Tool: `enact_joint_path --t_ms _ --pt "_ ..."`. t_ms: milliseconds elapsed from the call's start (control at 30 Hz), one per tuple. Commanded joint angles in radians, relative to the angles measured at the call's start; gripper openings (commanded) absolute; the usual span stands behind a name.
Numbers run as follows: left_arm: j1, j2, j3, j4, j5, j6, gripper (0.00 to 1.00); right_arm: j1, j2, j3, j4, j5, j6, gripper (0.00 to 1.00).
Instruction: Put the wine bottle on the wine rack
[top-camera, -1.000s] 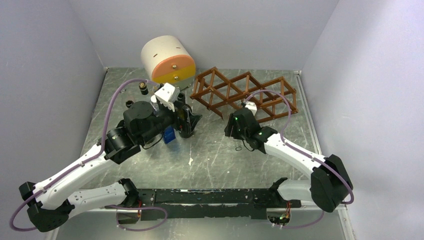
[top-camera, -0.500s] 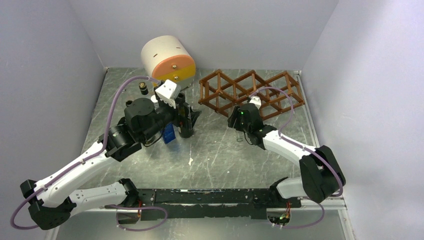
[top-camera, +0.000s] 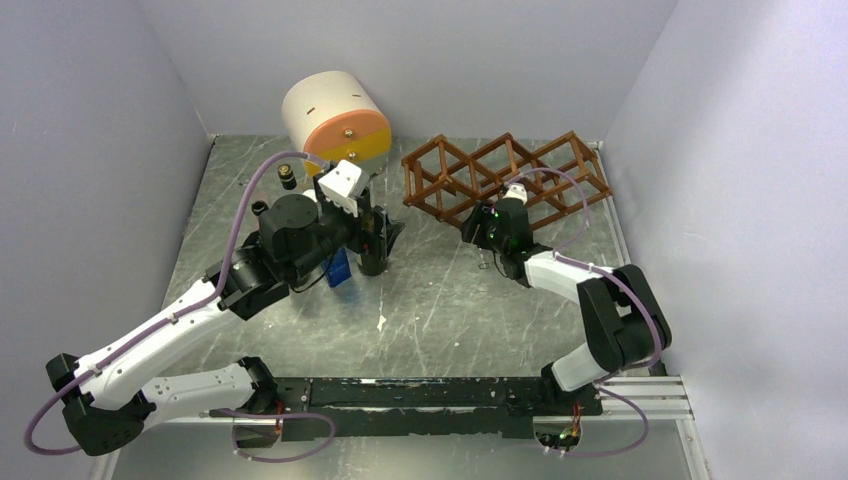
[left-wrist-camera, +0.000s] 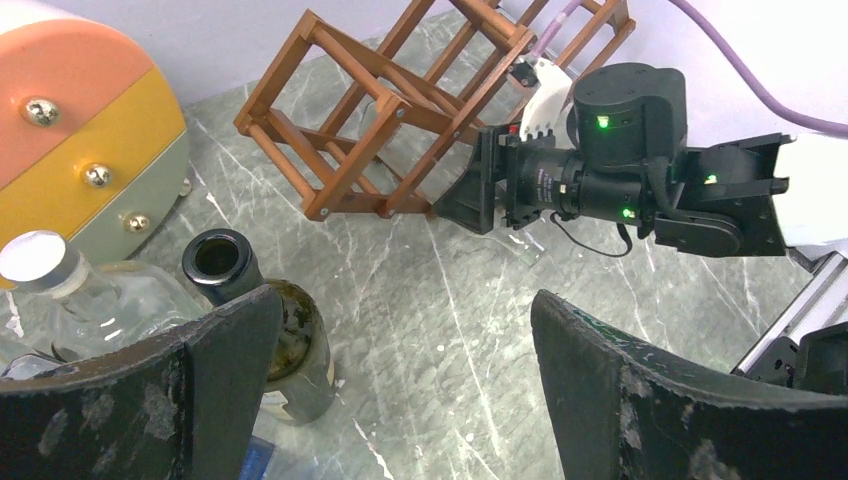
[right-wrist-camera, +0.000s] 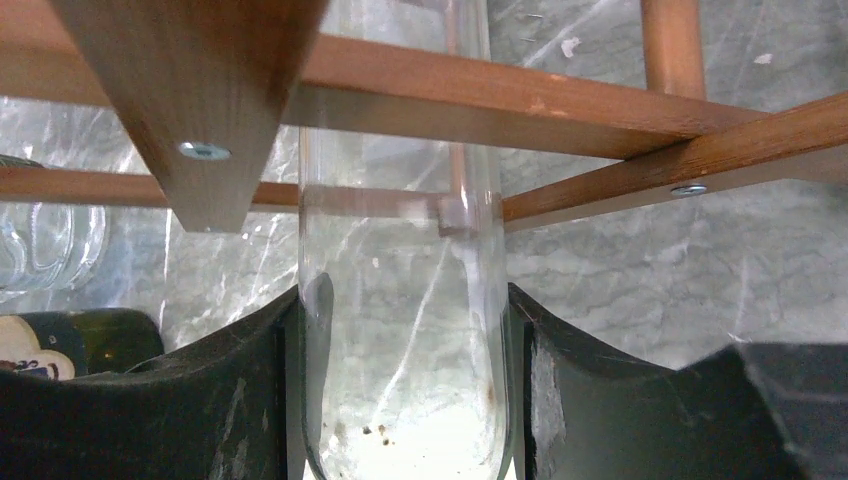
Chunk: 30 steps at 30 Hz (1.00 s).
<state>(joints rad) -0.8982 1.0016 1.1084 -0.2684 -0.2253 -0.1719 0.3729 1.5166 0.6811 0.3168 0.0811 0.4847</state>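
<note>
The reddish-brown wine rack (top-camera: 500, 175) stands at the back right, tilted; it also shows in the left wrist view (left-wrist-camera: 380, 110) and fills the top of the right wrist view (right-wrist-camera: 480, 85). A dark green wine bottle (top-camera: 372, 262) stands upright and open-mouthed (left-wrist-camera: 285, 350) just beside my left finger. My left gripper (top-camera: 375, 235) hangs open close to that bottle. My right gripper (top-camera: 497, 215) is at the rack's front edge, shut on a narrow clear glass bottle (right-wrist-camera: 400, 250) whose far end reaches in between the slats.
The round cream-and-orange drawer unit (top-camera: 335, 120) stands at the back left. A clear bottle with a silver cap (left-wrist-camera: 40, 265) stands next to the green one. A blue object (top-camera: 338, 270) and small dark items (top-camera: 287, 178) lie near the left arm.
My right gripper has moved toward the back, up against the rack. The rack has turned and shifted toward the back wall. The left arm has edged slightly back.
</note>
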Motion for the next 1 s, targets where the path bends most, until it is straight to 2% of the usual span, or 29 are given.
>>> enact_joint_path --t_ms 0,200,333,667,967 --pt "0.005 0.0 0.022 0.001 -0.014 0.009 0.98 -0.011 0.044 0.07 0.131 -0.035 -0.03 0.0" --pt "0.005 0.001 0.018 0.0 -0.011 0.005 0.98 -0.014 0.114 0.103 0.16 -0.018 -0.028 0.0" --pt "0.005 0.004 0.021 -0.005 -0.011 0.006 0.98 -0.014 0.138 0.12 0.168 0.019 0.002 0.04" --pt "0.005 0.014 0.018 -0.004 -0.003 0.009 0.98 0.006 0.103 0.068 0.199 0.154 0.069 0.11" --pt "0.005 0.01 0.015 -0.013 -0.005 0.01 0.98 0.006 0.111 0.068 0.204 0.217 0.033 0.17"
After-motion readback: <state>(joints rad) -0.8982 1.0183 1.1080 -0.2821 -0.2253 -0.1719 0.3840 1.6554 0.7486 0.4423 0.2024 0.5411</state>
